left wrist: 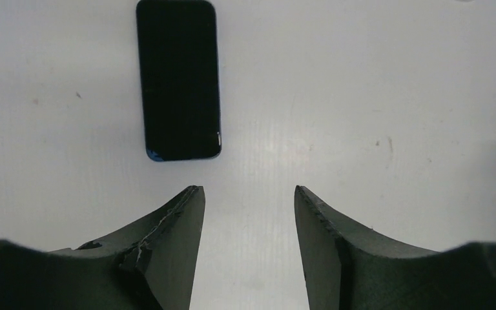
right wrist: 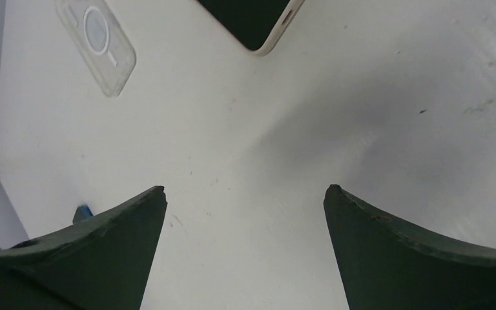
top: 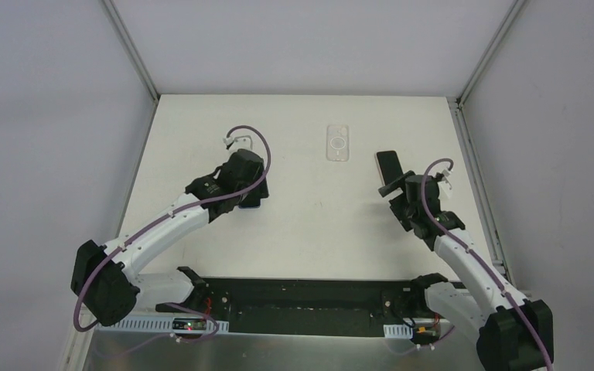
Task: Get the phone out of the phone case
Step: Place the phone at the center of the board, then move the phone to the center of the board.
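Observation:
A clear phone case (top: 338, 144) with a ring on its back lies empty and flat at the table's far middle; it also shows in the right wrist view (right wrist: 97, 42). A black phone with a pale edge (top: 389, 164) lies bare to the right of it, and its corner shows in the right wrist view (right wrist: 252, 19). My right gripper (top: 393, 191) is open and empty just near of this phone (right wrist: 245, 194). A second dark phone with a blue edge (left wrist: 179, 81) lies bare on the table ahead of my left gripper (left wrist: 248, 194), which is open and empty. In the top view the left gripper (top: 250, 195) covers most of it.
A small white fitting (top: 232, 141) sits on the left gripper. Metal frame rails (top: 472, 166) run along the table's right and left sides. A black tray (top: 309, 297) lies at the near edge between the arm bases.

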